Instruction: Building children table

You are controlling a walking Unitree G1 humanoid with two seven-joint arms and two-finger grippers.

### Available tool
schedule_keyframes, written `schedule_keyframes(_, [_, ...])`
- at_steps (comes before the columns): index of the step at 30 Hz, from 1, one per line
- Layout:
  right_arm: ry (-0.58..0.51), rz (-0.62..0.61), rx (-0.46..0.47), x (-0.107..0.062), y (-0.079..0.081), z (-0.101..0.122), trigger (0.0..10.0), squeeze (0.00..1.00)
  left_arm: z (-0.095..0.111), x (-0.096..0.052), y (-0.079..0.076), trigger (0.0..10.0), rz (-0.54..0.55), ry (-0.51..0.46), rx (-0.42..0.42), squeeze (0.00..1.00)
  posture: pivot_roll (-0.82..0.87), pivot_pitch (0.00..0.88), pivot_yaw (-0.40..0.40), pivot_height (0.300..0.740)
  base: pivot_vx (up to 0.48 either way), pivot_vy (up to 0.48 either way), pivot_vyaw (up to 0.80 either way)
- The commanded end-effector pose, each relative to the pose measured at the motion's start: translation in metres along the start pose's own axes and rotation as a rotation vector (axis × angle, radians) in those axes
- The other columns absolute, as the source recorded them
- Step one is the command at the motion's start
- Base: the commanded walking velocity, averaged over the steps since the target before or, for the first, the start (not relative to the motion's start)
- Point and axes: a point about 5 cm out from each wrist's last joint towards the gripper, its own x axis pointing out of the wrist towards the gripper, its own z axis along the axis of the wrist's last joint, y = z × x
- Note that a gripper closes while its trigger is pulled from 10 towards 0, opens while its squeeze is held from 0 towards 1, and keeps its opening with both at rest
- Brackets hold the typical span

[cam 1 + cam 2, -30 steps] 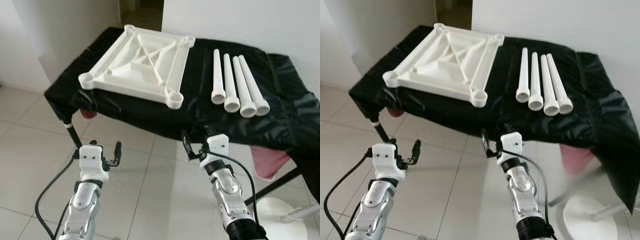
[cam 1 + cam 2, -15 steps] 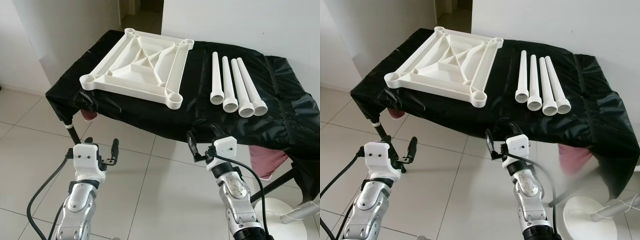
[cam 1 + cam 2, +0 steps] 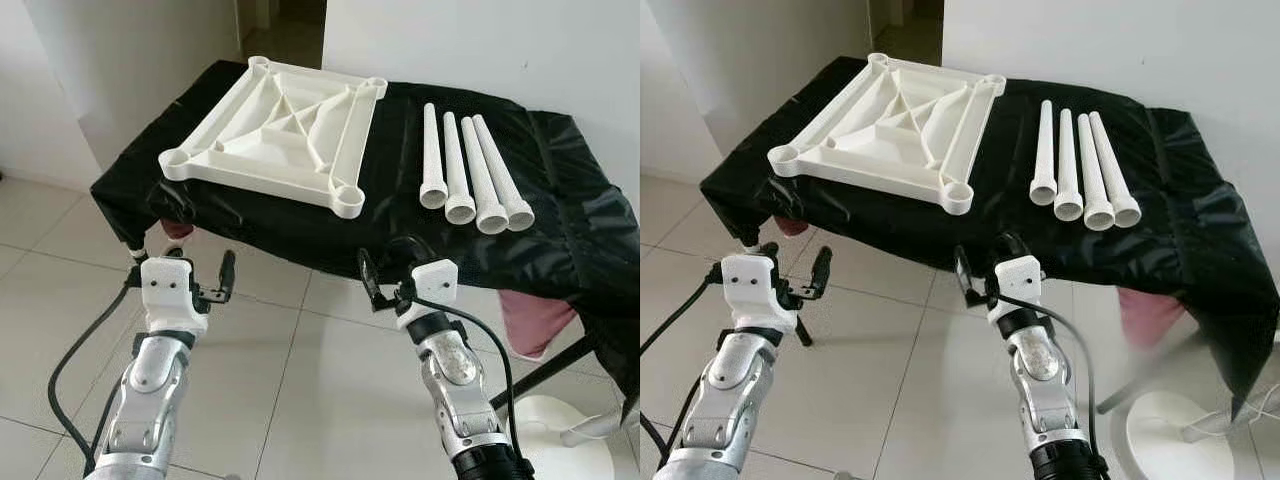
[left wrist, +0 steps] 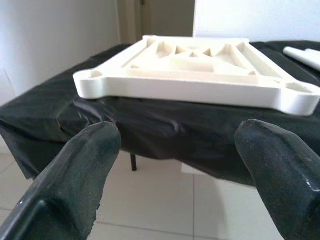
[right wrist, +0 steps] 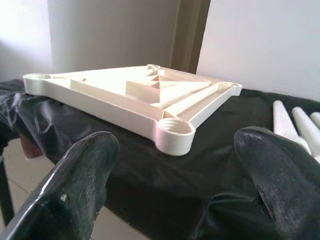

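Pale glossy floor tiles (image 3: pixel 300 380) and white walls frame a low table draped in a crinkled, shiny black cloth (image 3: pixel 560 200). On the cloth lies the white plastic tabletop (image 3: pixel 275 130), upside down, its underside showing raised ribs crossing in diagonals and a round threaded socket (image 3: pixel 347 197) at each corner. Just beside it, toward the robot's right, four white tapered table legs (image 3: pixel 468 175) lie side by side, touching one another, their wider hollow ends facing the robot. Something pink (image 3: pixel 530 325) peeks out under the cloth's hanging edge, and a round white base (image 3: pixel 550 440) sits on the floor at the right.

Both silver arms are raised in front of the table's near edge, short of it. The left gripper (image 3: pixel 200 272) hangs in front of the tabletop's near left corner, its thick black rubbery fingers (image 4: pixel 75 185) spread well apart. The right gripper (image 3: pixel 390 270) sits in front of the near right corner socket, fingers (image 5: pixel 75 185) likewise wide apart, holding nothing.
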Motion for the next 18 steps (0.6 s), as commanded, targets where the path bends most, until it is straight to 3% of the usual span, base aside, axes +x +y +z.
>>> schedule_keyframes(1, [0.007, -0.006, -0.005, 0.0004, -0.0017, -0.0007, 10.0, 0.0, -0.0045, -0.0014, -0.0017, 10.0, -0.027, 0.018, -0.01, 0.0, 0.04, 0.033, -0.022, 0.74, 0.296, 0.0, 0.0])
schedule_keyframes(18, [0.023, -0.045, 0.001, 0.0032, -0.0074, -0.0011, 10.0, 0.0, -0.0022, -0.0018, -0.0005, 10.0, -0.023, 0.029, -0.014, 0.0, 0.05, 0.013, -0.025, 0.74, 0.287, 0.0, 0.0])
